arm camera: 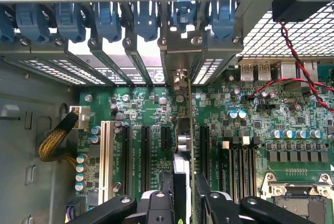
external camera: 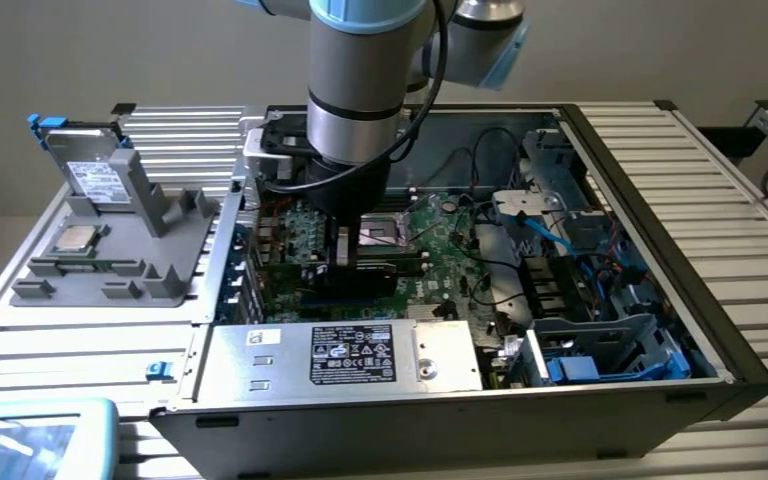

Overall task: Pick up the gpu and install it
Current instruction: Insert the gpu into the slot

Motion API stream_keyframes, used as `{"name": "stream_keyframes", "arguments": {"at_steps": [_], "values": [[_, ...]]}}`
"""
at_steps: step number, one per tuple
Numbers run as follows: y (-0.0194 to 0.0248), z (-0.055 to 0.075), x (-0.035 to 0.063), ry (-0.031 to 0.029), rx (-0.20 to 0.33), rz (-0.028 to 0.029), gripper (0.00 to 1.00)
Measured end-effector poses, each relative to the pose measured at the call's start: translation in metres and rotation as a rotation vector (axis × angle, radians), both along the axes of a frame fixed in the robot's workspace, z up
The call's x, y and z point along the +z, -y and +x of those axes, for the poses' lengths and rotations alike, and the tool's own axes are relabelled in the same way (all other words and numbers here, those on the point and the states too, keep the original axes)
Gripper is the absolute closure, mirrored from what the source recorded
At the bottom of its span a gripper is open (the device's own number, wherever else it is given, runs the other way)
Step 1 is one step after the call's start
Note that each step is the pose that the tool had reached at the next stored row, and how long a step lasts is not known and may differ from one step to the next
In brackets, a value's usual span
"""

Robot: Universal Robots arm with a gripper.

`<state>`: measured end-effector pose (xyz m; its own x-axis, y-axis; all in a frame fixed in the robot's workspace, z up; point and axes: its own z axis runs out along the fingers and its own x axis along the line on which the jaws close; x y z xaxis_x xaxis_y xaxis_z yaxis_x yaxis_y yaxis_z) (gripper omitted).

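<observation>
The gpu [arm camera: 183, 145] stands on edge over the motherboard [arm camera: 250, 125], clamped between the black fingers [arm camera: 209, 198] of the gripper [arm camera: 180, 203], which is closed partway on the card. Its silver end bracket [arm camera: 180, 62] sits among the rear slot covers [arm camera: 104, 59], beneath the blue retention clips [arm camera: 107, 18]. Black expansion slots [arm camera: 146, 153] flank it on both sides, with a white slot [arm camera: 108, 158] further off. In the exterior view the arm [external camera: 357, 90] reaches down into the open computer case [external camera: 651, 250]; a grey parts holder [external camera: 117, 250] stands outside
</observation>
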<state>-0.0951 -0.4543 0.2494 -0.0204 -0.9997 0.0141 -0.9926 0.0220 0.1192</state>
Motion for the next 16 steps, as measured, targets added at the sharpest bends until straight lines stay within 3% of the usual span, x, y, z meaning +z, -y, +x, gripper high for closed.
{"name": "stream_keyframes", "arguments": {"at_steps": [3,6,8,9,13,16], "values": [[-0.0002,0.0,-0.0007,0.0007,0.0,0.0018,0.72],[0.0,0.0,0.0,0.0,0.0,0.0,0.53],[0.0,0.0,-0.0001,0.0,0.0,0.0001,0.53],[0.0,0.0,0.0005,-0.0001,0.0,-0.0002,0.47],[-0.0001,0.0,0.0165,0.0,0.0,0.0001,0.47],[-0.0003,0.0,0.0213,-0.0001,0.0,-0.0003,0.47]]}}
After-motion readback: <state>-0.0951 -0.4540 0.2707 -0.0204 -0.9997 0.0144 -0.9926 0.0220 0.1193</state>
